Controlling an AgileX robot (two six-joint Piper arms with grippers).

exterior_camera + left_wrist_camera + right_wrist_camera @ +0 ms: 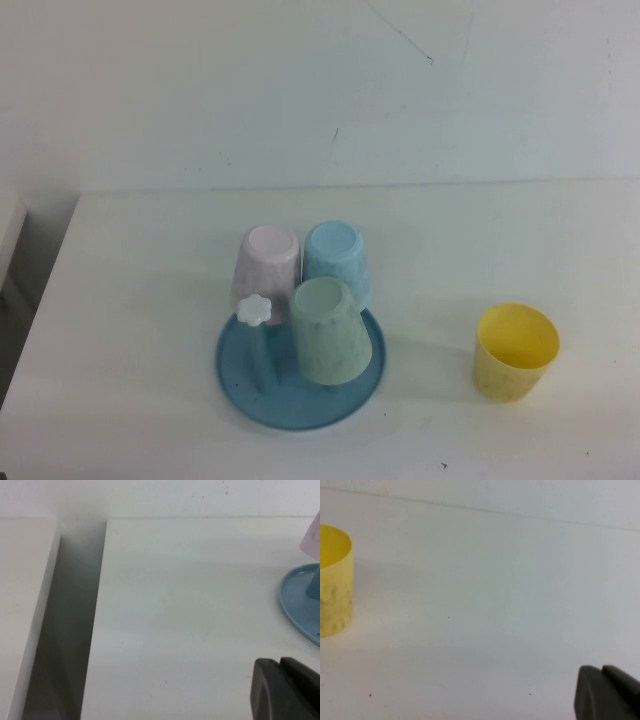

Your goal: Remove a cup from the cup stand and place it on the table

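Note:
The pale-yellow cup (516, 352) stands upright, mouth up, on the white table (140, 300), to the right of the cup stand and apart from it. It also shows in the right wrist view (332, 580). The round blue cup stand (300, 408) holds its white flower-capped peg (255, 310); its rim shows in the left wrist view (297, 605). Neither gripper shows in the high view. My left gripper (281, 662) is shut and empty, well above bare table left of the stand. My right gripper (602, 670) is shut and empty over bare table, away from the yellow cup.
Three cups sit upside down on the stand's pegs: pink (268, 265), light blue (337, 262) and mint green (329, 330). A dark gap (70, 630) runs along the table's left edge beside another white surface (25, 605). A white wall stands behind.

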